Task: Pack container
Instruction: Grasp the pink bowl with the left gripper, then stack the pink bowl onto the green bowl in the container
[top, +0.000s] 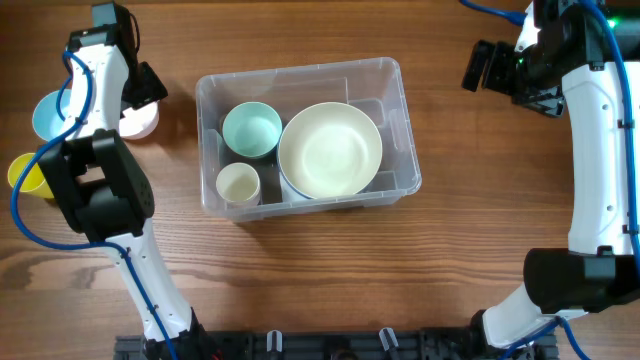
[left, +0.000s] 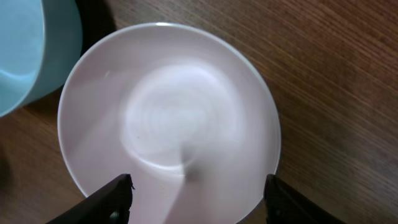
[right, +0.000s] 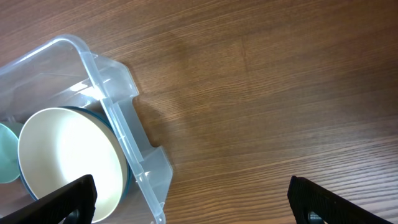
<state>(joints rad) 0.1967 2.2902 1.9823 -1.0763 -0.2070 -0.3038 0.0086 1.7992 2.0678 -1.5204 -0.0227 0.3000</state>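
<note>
The clear plastic container (top: 399, 90) sits mid-table; it also shows in the right wrist view (right: 118, 118). It holds a large cream bowl (top: 330, 150), a mint bowl (top: 251, 130) and a small cream cup (top: 238, 184). My left gripper (left: 199, 199) is open, hovering right over a pale pink bowl (left: 168, 118) at the table's far left (top: 142, 120), its fingers on either side of the bowl's near rim. My right gripper (right: 189, 199) is open and empty above bare wood to the right of the container.
A light blue bowl (top: 48, 115) lies left of the pink bowl, and shows in the left wrist view (left: 28, 50). A yellow cup (top: 25, 175) stands below it at the left edge. The left arm (top: 100, 180) reaches along that side.
</note>
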